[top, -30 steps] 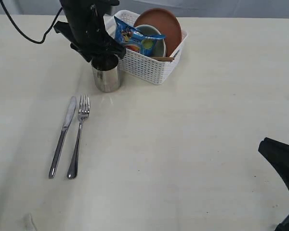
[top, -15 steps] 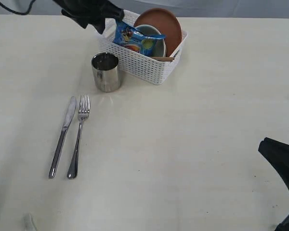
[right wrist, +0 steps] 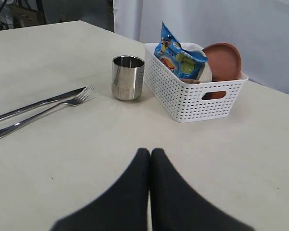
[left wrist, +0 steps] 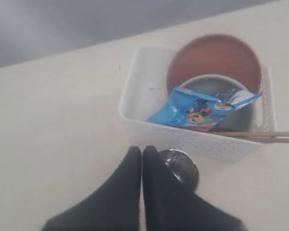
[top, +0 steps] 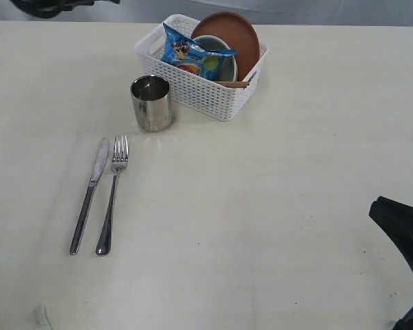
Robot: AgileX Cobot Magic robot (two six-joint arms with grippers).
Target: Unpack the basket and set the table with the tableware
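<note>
Overhead, left end effector (left wrist: 142,151) hovers closed above cup (left wrist: 184,167)

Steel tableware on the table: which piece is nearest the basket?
The steel cup, standing upright close beside the basket. The knife and fork lie flat, side by side, farther off.

Room: pale cream table (top: 275,227) with faint scuffs, filling most of the view; plain pale grey-blue backdrop (right wrist: 241,24) beyond its far edge; darker, dim corner (right wrist: 62,9) beside the backdrop in the right wrist view; soft, even light, faint shadows.
</note>
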